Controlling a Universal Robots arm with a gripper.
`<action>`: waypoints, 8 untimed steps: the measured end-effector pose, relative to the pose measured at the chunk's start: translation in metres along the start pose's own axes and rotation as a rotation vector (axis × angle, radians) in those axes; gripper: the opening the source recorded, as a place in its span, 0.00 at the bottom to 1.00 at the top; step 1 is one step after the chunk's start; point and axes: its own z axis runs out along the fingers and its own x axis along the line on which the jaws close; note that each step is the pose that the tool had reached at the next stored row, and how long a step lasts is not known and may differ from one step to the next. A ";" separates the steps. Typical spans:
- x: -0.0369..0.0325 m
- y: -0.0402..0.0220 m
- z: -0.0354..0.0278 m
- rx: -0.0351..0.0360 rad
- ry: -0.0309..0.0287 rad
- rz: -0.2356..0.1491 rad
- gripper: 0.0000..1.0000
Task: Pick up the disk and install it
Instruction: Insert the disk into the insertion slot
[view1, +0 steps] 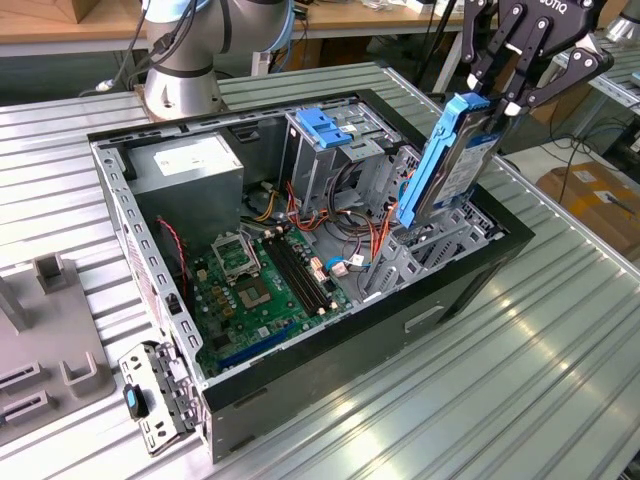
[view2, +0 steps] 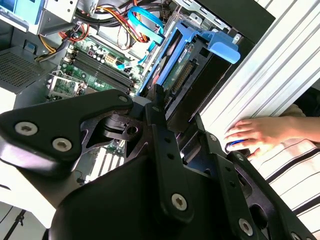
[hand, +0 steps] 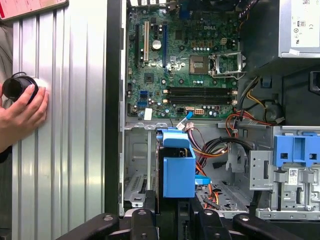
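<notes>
gripper (view1: 498, 100) clamped on disk (view1: 447, 165), tilted, lower end inside case (view1: 450, 290) | my worry — tilt jams it, or snags cables (view1: 378, 238) inside case

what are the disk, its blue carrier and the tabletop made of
By looks, the disk is bare metal: a silver-grey casing with a dull sheen, plus what seems a paper label. Its blue carrier is likely moulded plastic, being uniform matte blue with rounded edges. The tabletop is probably aluminium or steel, judging by its ribbed grey panels with bright streaked reflections.
</notes>
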 end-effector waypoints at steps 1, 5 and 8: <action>0.0000 0.0000 0.0000 0.0000 0.0000 0.000 0.35; 0.0000 0.0000 0.0001 0.0000 0.0000 0.000 0.35; 0.0000 0.0000 0.0002 0.0000 0.0001 0.000 0.35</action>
